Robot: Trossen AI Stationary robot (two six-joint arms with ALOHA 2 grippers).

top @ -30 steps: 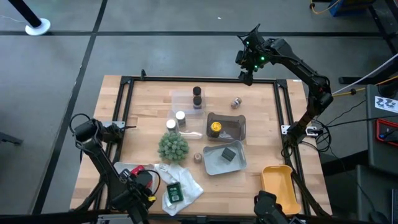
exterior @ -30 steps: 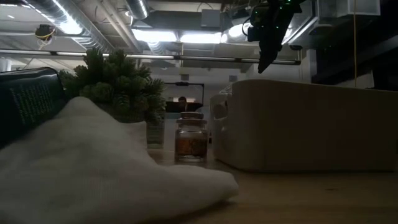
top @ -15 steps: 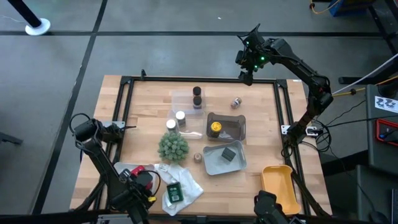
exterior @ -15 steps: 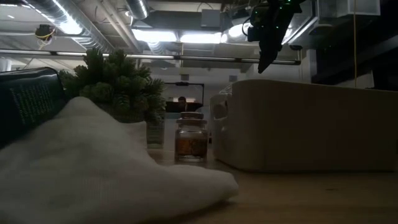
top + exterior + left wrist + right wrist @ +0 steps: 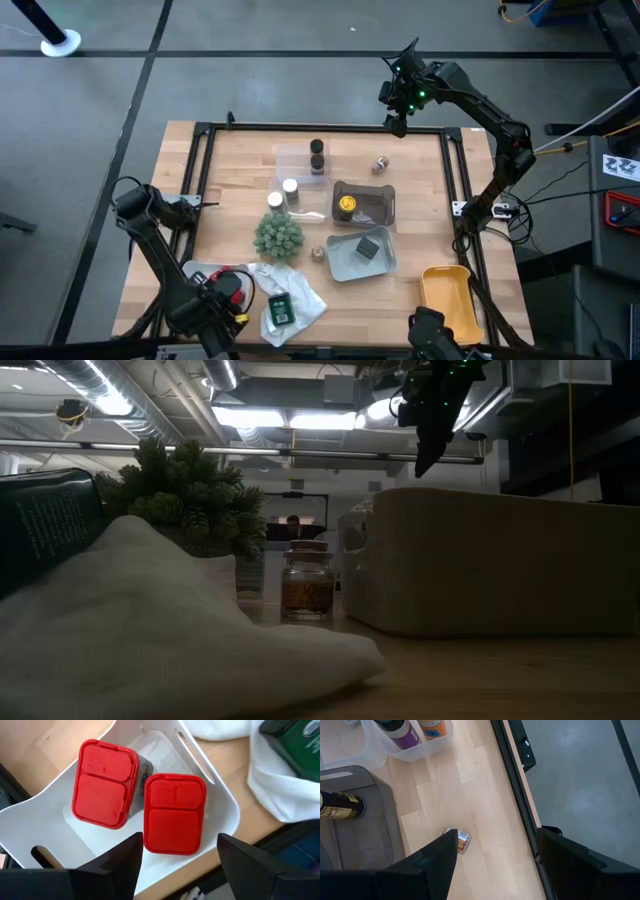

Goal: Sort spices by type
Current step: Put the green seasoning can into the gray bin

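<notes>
The light wooden surface point(image 5: 240, 170) carries trays, a green plant point(image 5: 277, 236), a white cloth point(image 5: 300, 296) and one loose jar point(image 5: 380, 165) near its far right corner.

High view: straight down on the whole table point(image 5: 230, 180). Low view: table-top level, facing the room. Left wrist view: close above the white tray point(image 5: 220, 795) under the left gripper point(image 5: 175, 865). Right wrist view: high over the table's edge (small jar point(image 5: 461, 841), also in high view point(image 5: 380, 165)).
</notes>
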